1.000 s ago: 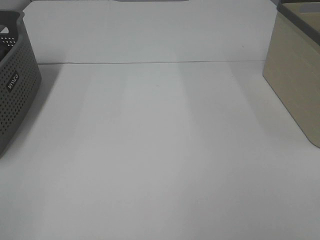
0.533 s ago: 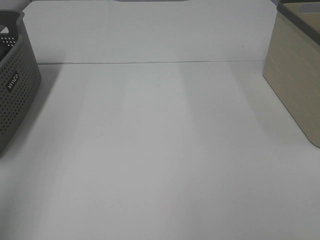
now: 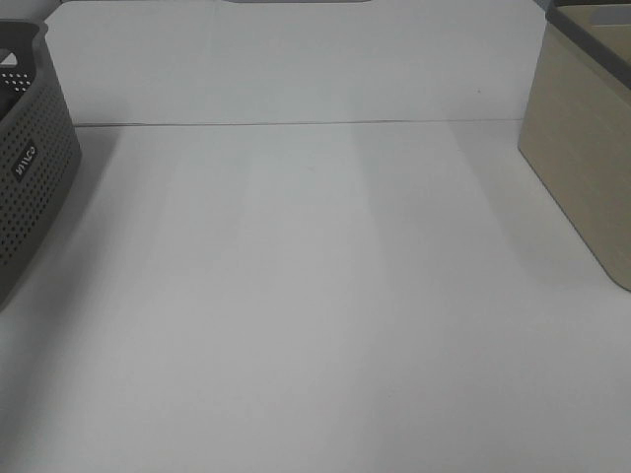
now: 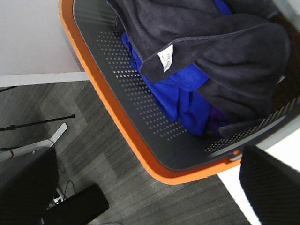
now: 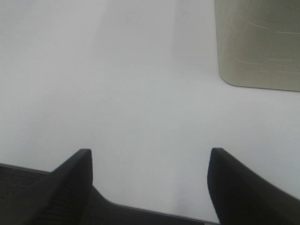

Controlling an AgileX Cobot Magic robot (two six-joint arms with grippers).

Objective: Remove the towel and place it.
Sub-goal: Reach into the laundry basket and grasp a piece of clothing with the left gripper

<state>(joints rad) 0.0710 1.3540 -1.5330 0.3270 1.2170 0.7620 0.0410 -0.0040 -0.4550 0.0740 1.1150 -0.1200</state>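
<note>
The dark navy towel (image 4: 225,47) lies bunched in a grey perforated basket with an orange rim (image 4: 117,123), on top of a bright blue cloth (image 4: 183,91). A white tag (image 4: 165,58) shows on the towel's hem. My left gripper (image 4: 147,152) hovers above the basket's near rim, jaws wide open and empty, apart from the towel. My right gripper (image 5: 150,151) is open and empty over the bare white table (image 5: 117,70). Neither gripper shows in the exterior high view, and the towel is hidden there.
In the exterior high view a grey perforated basket (image 3: 30,177) stands at the table's left edge and a beige basket (image 3: 582,168) at the right edge; the beige one also shows in the right wrist view (image 5: 258,42). Grey floor, cables and a black box (image 4: 77,208) lie beside the table.
</note>
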